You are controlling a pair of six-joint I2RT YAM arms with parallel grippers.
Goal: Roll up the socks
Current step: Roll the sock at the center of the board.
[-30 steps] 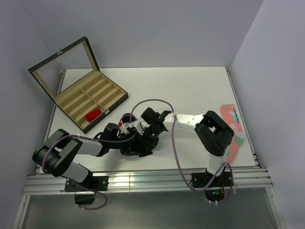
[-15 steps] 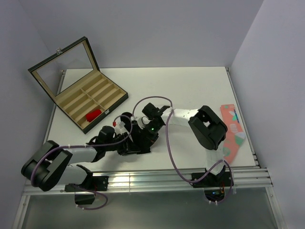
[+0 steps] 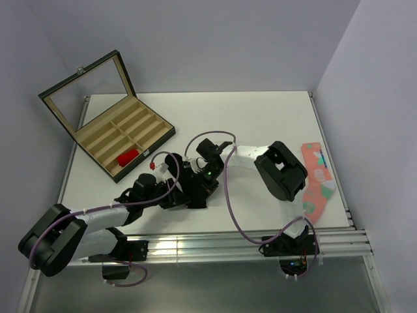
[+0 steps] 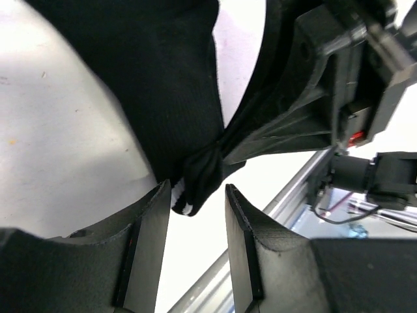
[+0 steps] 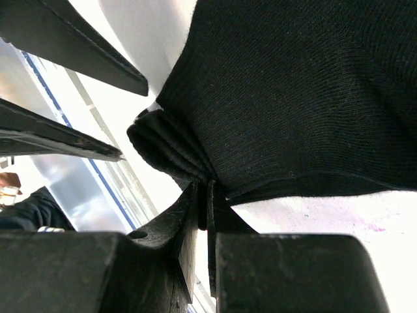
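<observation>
Near the front middle of the white surface (image 3: 260, 124), under both wrists: a short black knit sock (image 4: 176, 98), one end bunched into a tip. Clamped on a gathered fold of it, jaws fully together: the right end effector (image 5: 207, 189). Parted with a clear gap, gripping nothing: the left end effector (image 4: 197, 195), the sock's bunched tip and a sliver of white stripe sitting between its fingers. Off to the left, in a compartment of the open glass-lidded wooden box (image 3: 124, 127): a rolled red fabric sock (image 3: 128, 157). At the right edge, well apart: a salmon-pink patterned sock (image 3: 317, 176).
</observation>
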